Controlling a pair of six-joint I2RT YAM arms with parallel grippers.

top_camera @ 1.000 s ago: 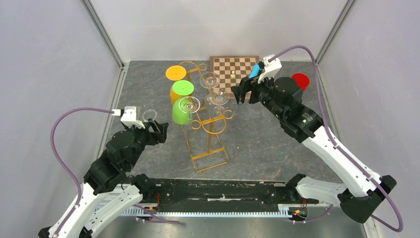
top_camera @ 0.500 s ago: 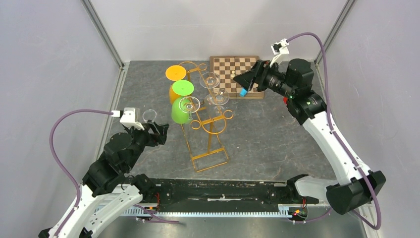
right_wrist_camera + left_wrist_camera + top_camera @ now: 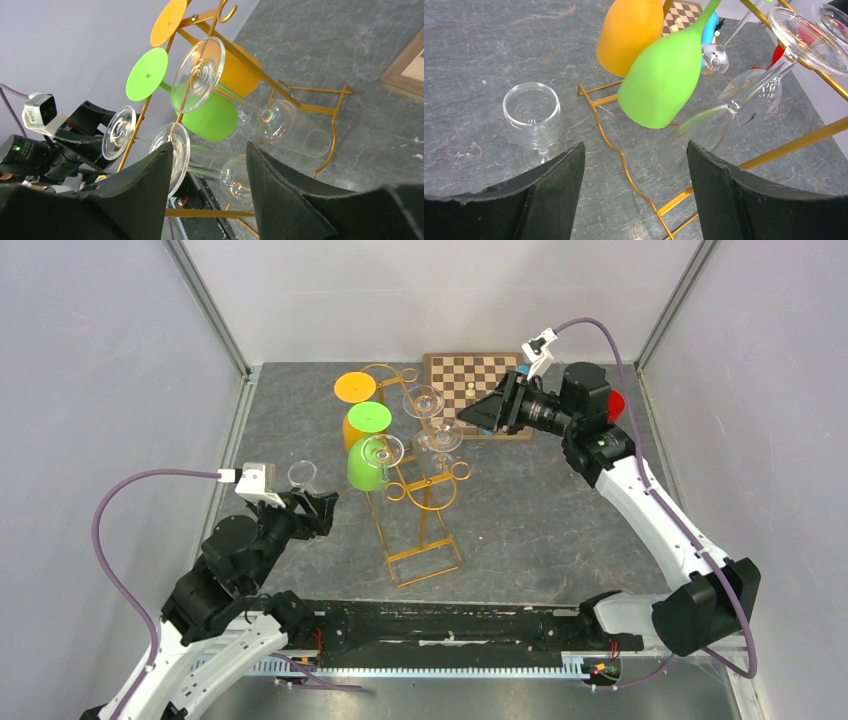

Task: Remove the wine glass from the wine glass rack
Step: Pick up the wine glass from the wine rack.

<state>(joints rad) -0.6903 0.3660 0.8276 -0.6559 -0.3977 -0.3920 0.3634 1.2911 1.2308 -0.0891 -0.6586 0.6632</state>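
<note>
The gold wine glass rack (image 3: 425, 558) stands mid-table. Orange (image 3: 355, 387), green (image 3: 369, 418) and clear wine glasses (image 3: 440, 437) hang from it upside down. My right gripper (image 3: 476, 416) is open, just right of the clear glasses. In the right wrist view the gripper (image 3: 210, 165) frames a clear glass's stem (image 3: 205, 171); the fingers do not close on it. My left gripper (image 3: 318, 508) is open and empty, left of the rack. In the left wrist view the gripper (image 3: 634, 175) faces the rack's base wire (image 3: 624, 165). A clear glass (image 3: 301, 475) stands on the table beside it.
A wooden chessboard (image 3: 480, 370) with a small pale piece lies behind the rack. A red object (image 3: 614, 405) sits at the back right, partly behind my right arm. Grey walls close in the left, right and back sides.
My right arm has swung and turned its wrist, bringing the open gripper left toward the clear glasses on the rack. My left arm has barely moved.
</note>
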